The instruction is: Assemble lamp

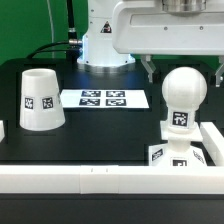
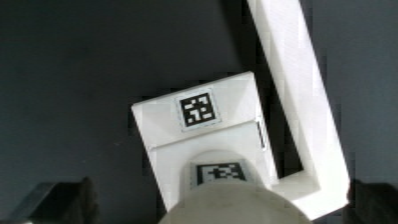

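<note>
In the exterior view, a smooth white tapered shade is seen on the black table, well apart from the round-headed bulb standing on the square base. The claw hangs spread above it, gripping nothing. Checkered tags are carried; no writing is legible.

In the wrist view, the tagged base lies beside a white rail.

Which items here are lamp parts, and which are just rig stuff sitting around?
Lamp parts:
- shade, standing apart at the exterior view's left
- bulb, upright on the base
- base, against the white rail

Not part of the job:
- marker board, flat on the table
- white rail along the table edge
- pincer, above the bulb, holding nothing
</note>
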### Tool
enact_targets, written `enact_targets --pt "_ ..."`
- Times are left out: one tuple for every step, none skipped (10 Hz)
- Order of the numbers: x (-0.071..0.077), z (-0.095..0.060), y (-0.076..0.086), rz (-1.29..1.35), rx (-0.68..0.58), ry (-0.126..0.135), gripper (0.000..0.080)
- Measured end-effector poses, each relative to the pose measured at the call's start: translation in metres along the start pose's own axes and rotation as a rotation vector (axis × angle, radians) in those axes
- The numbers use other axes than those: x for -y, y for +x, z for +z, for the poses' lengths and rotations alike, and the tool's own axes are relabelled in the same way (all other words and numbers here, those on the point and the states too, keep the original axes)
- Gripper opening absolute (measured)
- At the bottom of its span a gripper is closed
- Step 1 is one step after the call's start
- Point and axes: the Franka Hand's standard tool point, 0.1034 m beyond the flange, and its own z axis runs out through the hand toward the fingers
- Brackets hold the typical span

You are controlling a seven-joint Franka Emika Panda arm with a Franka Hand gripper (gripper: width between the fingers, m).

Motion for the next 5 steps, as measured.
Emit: enact_targets --pt "-0.001 0.0 -0.001 -0.017 0.001 -0.001 0.0699" --pt "-0.011 0.0 -0.008 -0.098 0.011 -0.007 0.0699" --pt "-0.033 -0.005 -0.015 -0.167 0.017 -0.004 0.0699" --pt "-0.063 -0.008 -0.024 -0.201 0.024 0.004 0.0699" --pt "-0.081 -0.008 -0.028 -0.256 0.026 0.003 0.0699"
